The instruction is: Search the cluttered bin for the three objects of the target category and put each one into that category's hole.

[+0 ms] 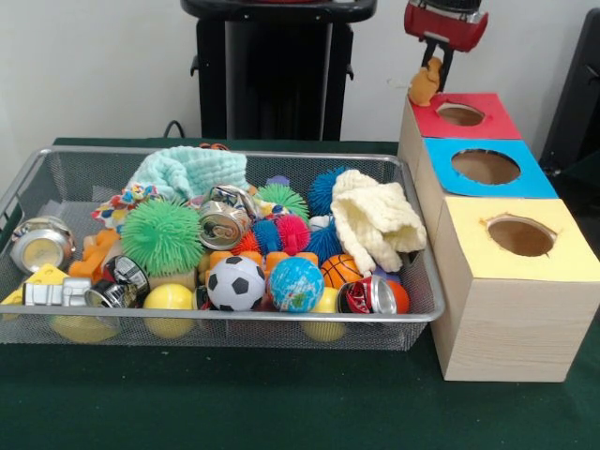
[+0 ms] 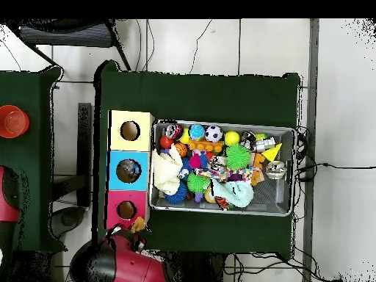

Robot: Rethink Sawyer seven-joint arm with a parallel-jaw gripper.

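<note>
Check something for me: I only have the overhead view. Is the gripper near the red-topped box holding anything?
Observer: Yes. In the front view the gripper is shut on a small orange toy that hangs below it.
Operator: Is the toy over the hole?
Observer: No, it shows at the far corner of the red-topped box, left of the hole.
Operator: How does the silver can at the bin's end lie?
Observer: The silver can lies on its side in the cluttered bin, a round end facing the front camera.

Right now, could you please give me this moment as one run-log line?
gripper: shut on orange toy | position: beside red box, near its hole | cluttered bin: full
</note>
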